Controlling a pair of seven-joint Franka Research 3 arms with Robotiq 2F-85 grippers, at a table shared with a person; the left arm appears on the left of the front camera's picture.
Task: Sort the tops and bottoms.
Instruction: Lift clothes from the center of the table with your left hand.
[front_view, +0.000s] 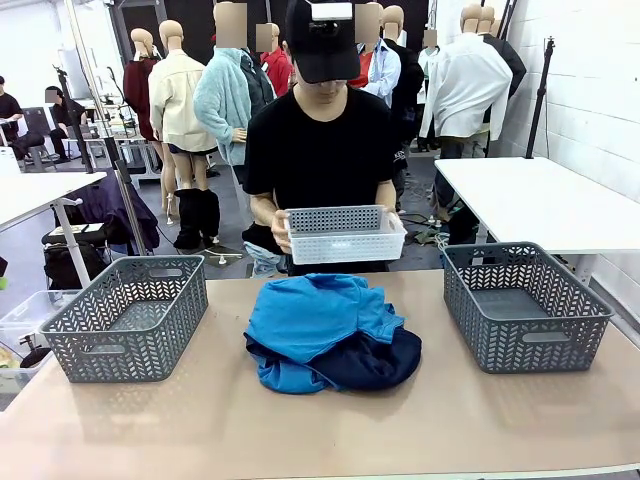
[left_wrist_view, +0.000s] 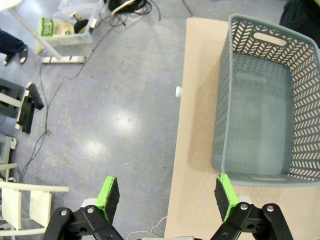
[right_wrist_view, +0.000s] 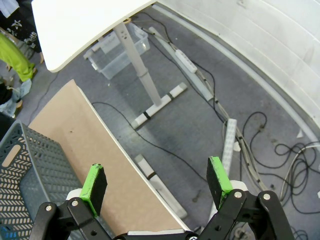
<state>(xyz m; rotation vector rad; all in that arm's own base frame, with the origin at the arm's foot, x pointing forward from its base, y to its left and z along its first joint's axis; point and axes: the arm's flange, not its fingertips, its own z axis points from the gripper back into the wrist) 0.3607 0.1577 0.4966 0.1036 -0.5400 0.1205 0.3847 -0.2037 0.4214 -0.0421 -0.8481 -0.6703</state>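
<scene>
**Clothes heaped mid-table, both grippers spread wide and holding nothing**

A person (front_view: 320, 150) stands at 12 o'clock from the heap, across the table (front_view: 300, 430). Both of the person's hands (front_view: 281, 232) hold a white basket (front_view: 345, 237) above the far edge. Its inside cannot be seen from the front. A white side table (front_view: 540, 200) stands off at 2 o'clock.

Below the left wrist lie grey floor, a trailing cable (left_wrist_view: 75, 75) and a clear plastic box (left_wrist_view: 70, 25) at 11 o'clock. Below the right wrist, cables (right_wrist_view: 280, 150) and a power strip (right_wrist_view: 229, 145) run along the floor beside the table's edge.

The left gripper (left_wrist_view: 166, 195) has its green pads spread wide with nothing between them. It hangs over the table's edge, and the left grey basket (left_wrist_view: 305, 100) is at its 2 o'clock. The right gripper (right_wrist_view: 156, 184) is spread just as wide, touches nothing and hangs past the table's edge over the floor. The right grey basket (right_wrist_view: 30, 165) is at its 9 o'clock.

The tops (front_view: 315, 315), bright blue, lie crumpled at the table's centre. They lie over the bottoms (front_view: 370, 362), whose navy cloth spills out at 4 o'clock. From this heap the left grey basket (front_view: 105, 355) sits at 9 o'clock and the right grey basket (front_view: 525, 340) at 3 o'clock, each apart from the clothes. Each shows its bare grey bottom.
</scene>
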